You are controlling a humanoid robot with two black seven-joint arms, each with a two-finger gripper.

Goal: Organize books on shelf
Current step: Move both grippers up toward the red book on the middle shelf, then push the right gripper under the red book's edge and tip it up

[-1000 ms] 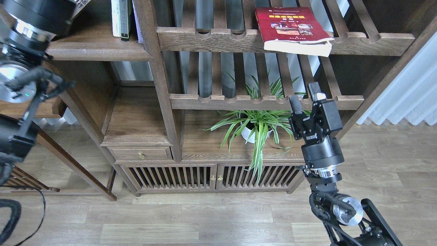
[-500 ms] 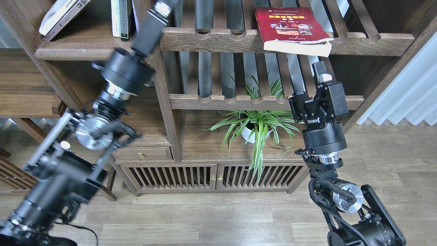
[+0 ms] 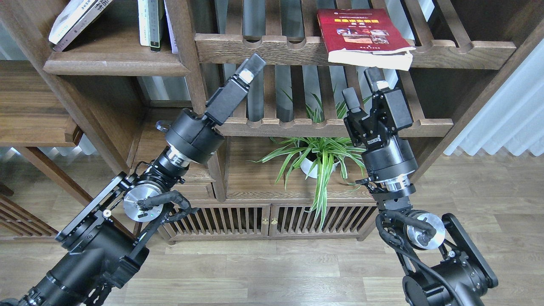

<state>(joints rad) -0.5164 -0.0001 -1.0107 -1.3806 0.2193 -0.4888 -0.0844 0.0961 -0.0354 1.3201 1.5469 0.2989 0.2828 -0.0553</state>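
Observation:
A red book with a yellow title [image 3: 364,36] lies flat on the upper slatted rack, its white page edge overhanging the front rail. Two books lean at the top left on the solid dark-brown shelf [image 3: 114,67]: a white-covered one [image 3: 70,17] and a dark one with white characters [image 3: 101,6]. My right gripper [image 3: 362,88] is open and empty, fingers pointing up, just below the red book's front edge. My left gripper [image 3: 250,68] points up and to the right in front of the slatted racks; it is seen side-on, so its fingers cannot be told apart.
Thin white and dark upright volumes [image 3: 151,23] stand on the shelf next to a wooden post [image 3: 191,76]. A potted spider plant [image 3: 318,157] sits on the low cabinet top under the racks. A white curtain [image 3: 505,114] hangs at the right.
My left arm swung down from the upper left to the middle, its gripper now in front of the racks. My right gripper rose and shifted left, closer under the red book.

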